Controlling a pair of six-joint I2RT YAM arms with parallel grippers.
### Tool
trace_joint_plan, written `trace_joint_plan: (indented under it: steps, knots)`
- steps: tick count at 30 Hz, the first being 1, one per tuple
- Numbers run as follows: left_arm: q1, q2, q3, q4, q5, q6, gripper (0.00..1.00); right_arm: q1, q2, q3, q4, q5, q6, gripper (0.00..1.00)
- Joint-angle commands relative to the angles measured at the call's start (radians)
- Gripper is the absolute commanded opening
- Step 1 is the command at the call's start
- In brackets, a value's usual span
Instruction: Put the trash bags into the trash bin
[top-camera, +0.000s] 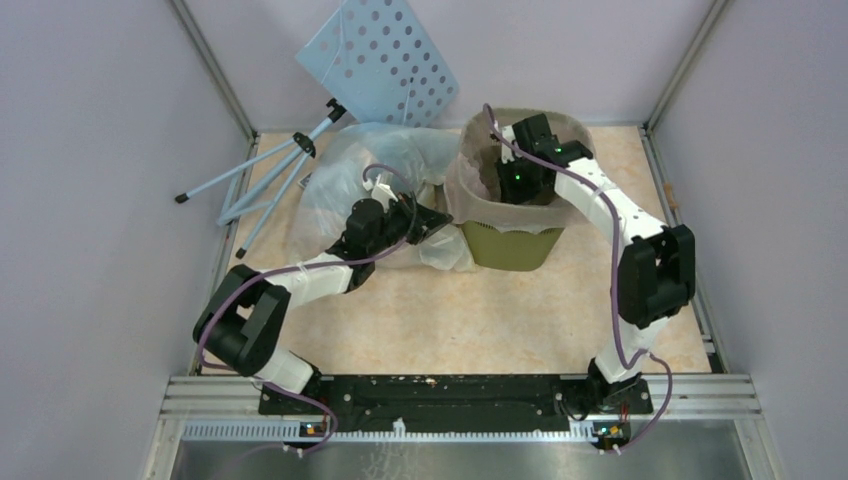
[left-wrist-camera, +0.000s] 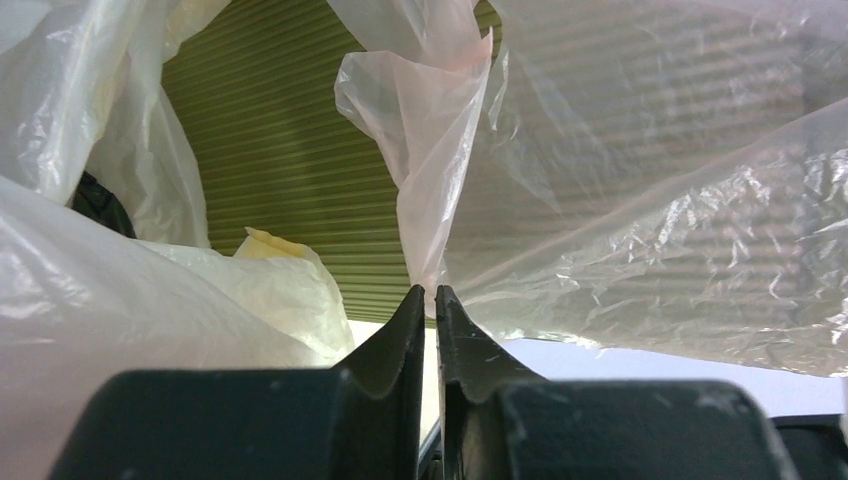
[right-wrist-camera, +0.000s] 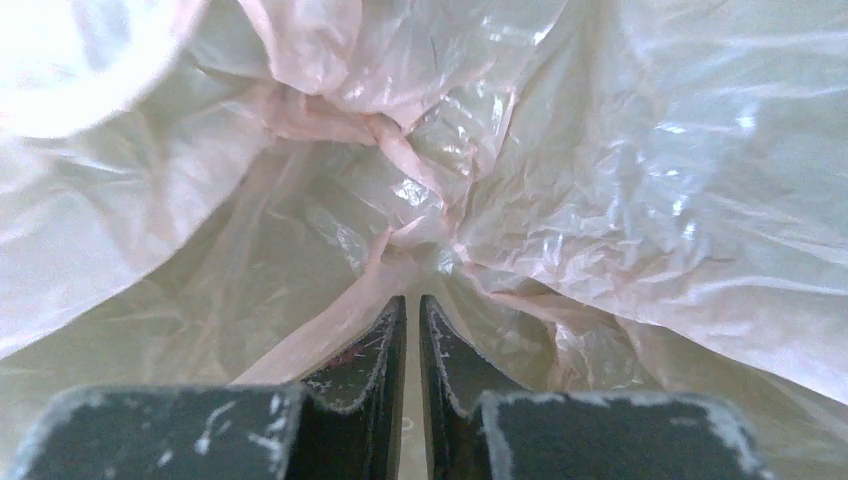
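Inside the bin (top-camera: 505, 245) at the back of the table (top-camera: 450, 320), pressing the pink bag (right-wrist-camera: 400, 150) down with the right gripper (right-wrist-camera: 411, 302), jaws barely parted on nothing visible, and pinching the edge of its overhanging fold with the equally narrow left gripper (left-wrist-camera: 427, 292) beside the heaped clear bags (top-camera: 330, 190), seemingly to feed it in.

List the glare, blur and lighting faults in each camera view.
Top external: even, soft light, sharp throughout, hardly any shadow. Left wrist: jaws blurred up close, pink bag backlit and glowing, glints on the clear bag. Right wrist: top-left corner blown out to white, sparkly glare across the trash bags, jaws soft.
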Motion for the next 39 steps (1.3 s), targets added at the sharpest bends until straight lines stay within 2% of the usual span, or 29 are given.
trace_joint_plan:
  steps: [1, 6, 10, 14, 20, 24, 28, 32, 39]
  knots:
    - [0.003, -0.075, 0.038, -0.043, -0.004, 0.069, 0.14, -0.003, -0.086, 0.113, -0.034, 0.002, 0.009, 0.12]
    - [0.002, -0.206, 0.017, -0.167, -0.084, 0.165, 0.2, -0.002, -0.192, 0.204, -0.055, -0.027, -0.007, 0.27]
    - [0.002, -0.295, 0.051, -0.316, -0.123, 0.297, 0.3, 0.011, -0.298, 0.21, -0.057, -0.184, -0.118, 0.5]
    - [0.003, -0.365, 0.092, -0.463, -0.164, 0.417, 0.36, 0.026, -0.373, 0.21, -0.096, -0.278, -0.189, 0.61]
    - [0.002, -0.48, 0.108, -0.594, -0.218, 0.549, 0.5, 0.039, -0.487, 0.115, -0.056, -0.355, -0.179, 0.66]
    - [0.002, -0.537, 0.111, -0.643, -0.207, 0.621, 0.58, 0.043, -0.599, 0.016, -0.002, -0.324, -0.12, 0.67]
    - [0.002, -0.579, 0.107, -0.687, -0.206, 0.678, 0.67, 0.043, -0.755, -0.148, 0.107, -0.256, -0.047, 0.68]
    - [0.003, -0.626, 0.081, -0.68, -0.21, 0.723, 0.71, 0.042, -0.956, -0.355, 0.235, -0.184, 0.041, 0.69]
    - [0.002, -0.661, 0.036, -0.671, -0.22, 0.757, 0.75, 0.043, -1.218, -0.655, 0.389, -0.196, 0.196, 0.71]
